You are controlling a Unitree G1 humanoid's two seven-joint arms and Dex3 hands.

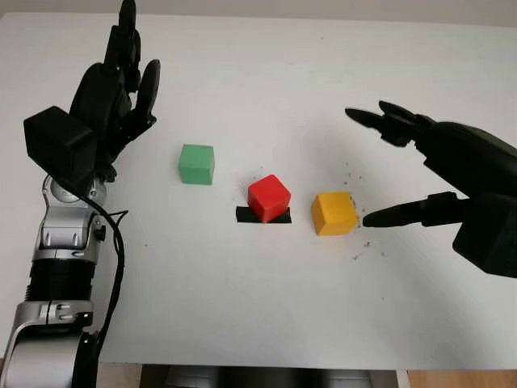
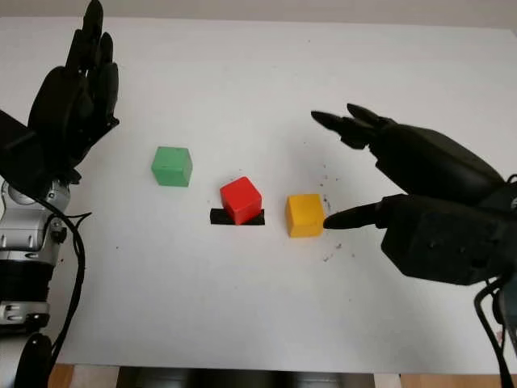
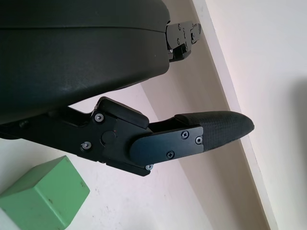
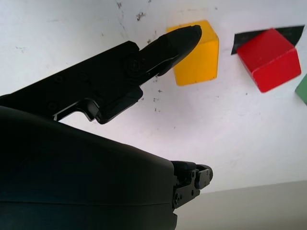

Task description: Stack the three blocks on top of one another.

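- My right hand [image 1: 420,174] is open and holds nothing. It is up over the right side of the table [image 1: 266,299], near the yellow block [image 1: 334,213].
- One finger [image 1: 396,215] of that hand points at the yellow block's right side. Its tip is still well above it.
- My other fingers on that hand are up higher and farther back, well apart from the block.
- My left hand [image 1: 109,93] is open too and holds nothing. It is held up over the far left of the table, near the green block [image 1: 196,164].
- The three blocks sit in a row, each one apart from the next: green on the left, the red block [image 1: 269,197] in the middle, yellow on the right.
- The red block sits on a strip of black tape [image 1: 262,216] and is turned a bit.
- No block is on top of another yet, so I think the stacking has not begun.
- The blocks look small, hard and light, with smooth flat sides. I think they will not squash or break, but they might slip.
- I would pinch the yellow block on two flat sides that face away from each other, near the middle.
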